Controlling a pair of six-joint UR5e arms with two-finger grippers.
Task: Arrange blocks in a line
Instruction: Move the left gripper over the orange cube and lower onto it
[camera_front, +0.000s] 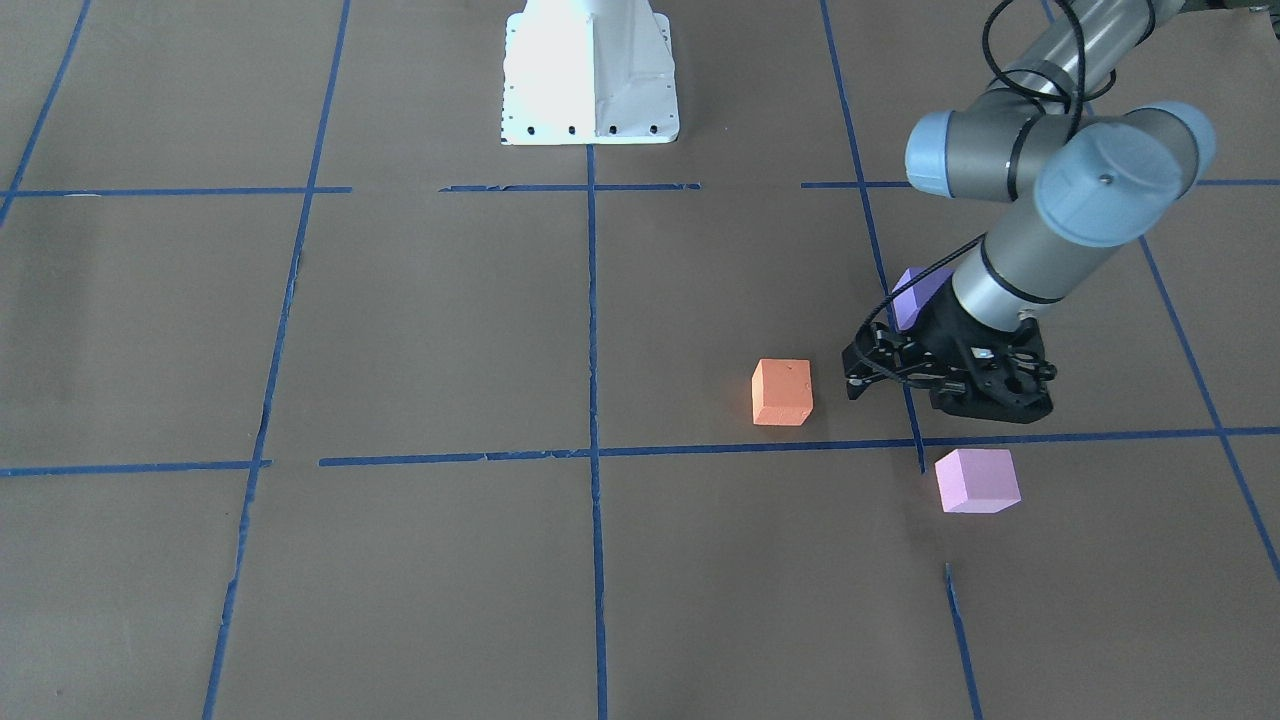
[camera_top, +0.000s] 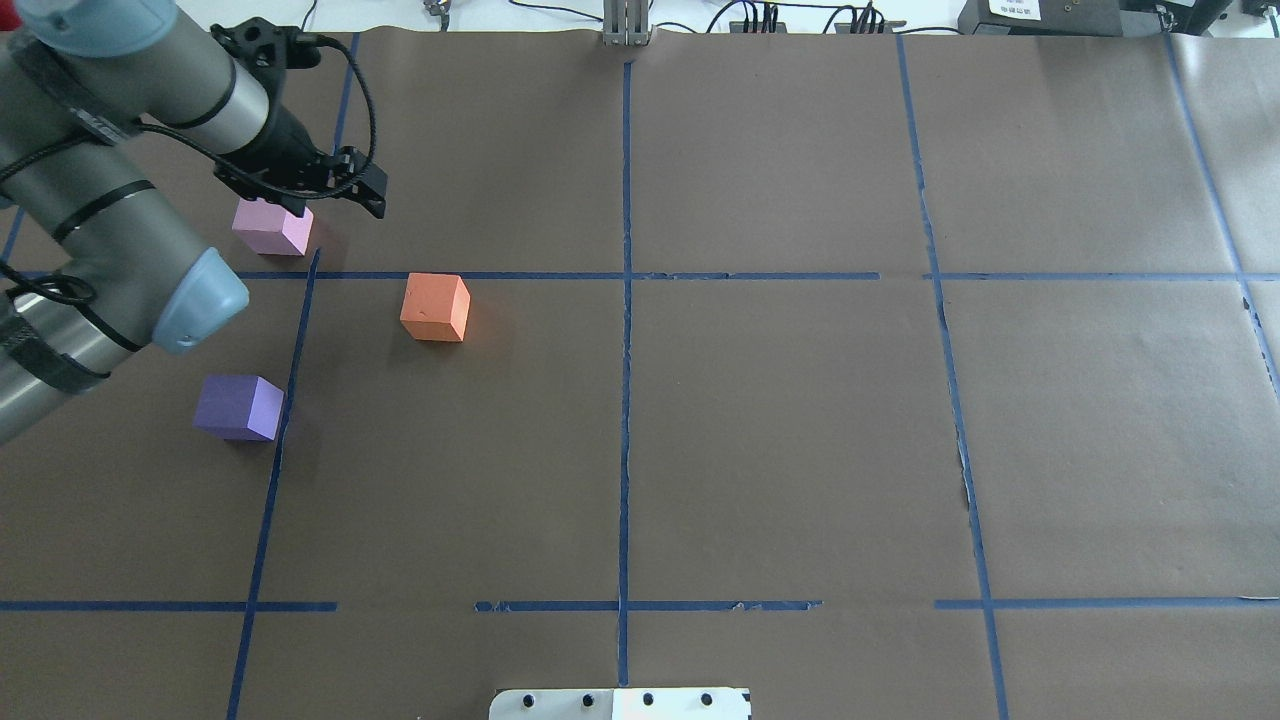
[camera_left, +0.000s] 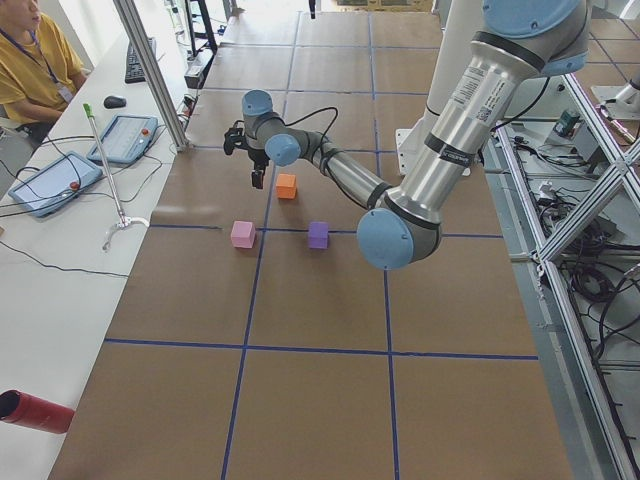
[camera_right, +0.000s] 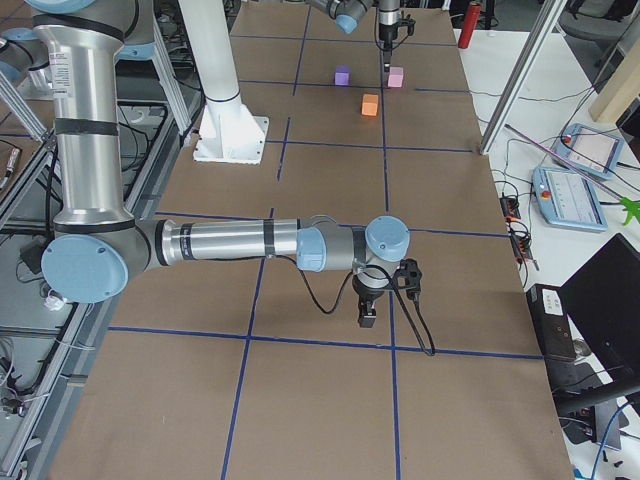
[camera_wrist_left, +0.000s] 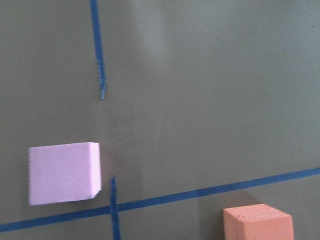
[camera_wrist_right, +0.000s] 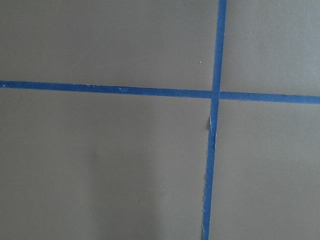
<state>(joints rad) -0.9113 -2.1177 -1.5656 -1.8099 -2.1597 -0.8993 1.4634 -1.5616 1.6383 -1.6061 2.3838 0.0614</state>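
Brown paper-covered table (camera_top: 800, 450) with blue tape grid (camera_top: 626, 400)

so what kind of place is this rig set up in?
Most likely a robotics lab data-collection cell: a table papered brown and marked with a blue tape grid, teach pendants on the side bench, and a seated operator beside it.

The near right arm reaches in from the view's left edge across the brown surface (camera_right: 330, 190). Its right pincer (camera_right: 367, 320) points down high over a blue tape line (camera_right: 300, 341); how its jaws stand cannot be told. At the far end, the left pincer (camera_right: 386, 60) hangs well above the level of the pink block (camera_right: 395, 77). The purple block (camera_right: 342, 75) sits near it, apart. The orange block (camera_right: 370, 104) lies closer to the camera, between the two across the view. A white pedestal (camera_right: 232, 140) stands on the surface.
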